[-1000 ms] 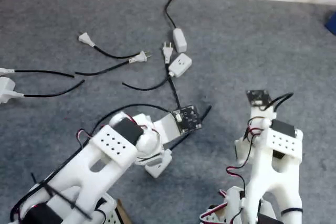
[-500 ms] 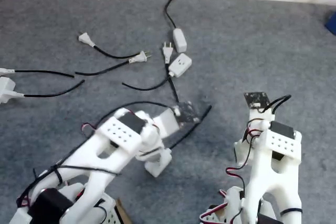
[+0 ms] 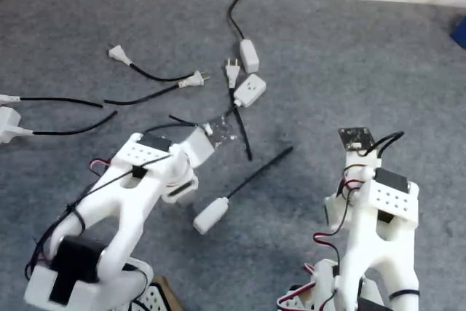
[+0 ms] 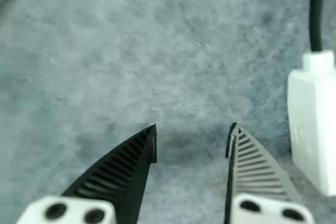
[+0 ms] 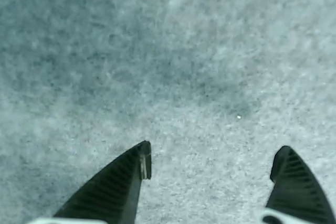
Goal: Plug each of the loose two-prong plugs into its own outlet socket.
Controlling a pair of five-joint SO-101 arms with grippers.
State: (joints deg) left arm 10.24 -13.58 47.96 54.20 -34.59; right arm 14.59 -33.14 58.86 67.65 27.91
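My left gripper (image 4: 191, 140) hangs open just above the grey carpet, nothing between its fingers. A white socket block (image 4: 312, 119) on a black cord lies close beside one finger. From above, a white socket (image 3: 211, 215) with a black cord lies just right of the left arm (image 3: 145, 172). Three loose two-prong plugs (image 3: 231, 72), (image 3: 193, 79), (image 3: 116, 54) lie at the back on black cords. Two more white sockets (image 3: 250, 89), (image 3: 249, 54) sit by the nearest plug. My right gripper (image 5: 212, 158) is open over bare carpet. The right arm (image 3: 378, 202) stands at the right.
More white plug pieces (image 3: 9, 118) on black cords lie at the far left edge. Loose cords (image 3: 240, 132) cross the carpet between the left arm and the back sockets. A blue object (image 3: 460, 33) sits at the right edge. Carpet ahead of the right arm is bare.
The left arm has swung to the left and its wrist has turned, uncovering the white socket and cord that lay under it. The right arm has stayed put.
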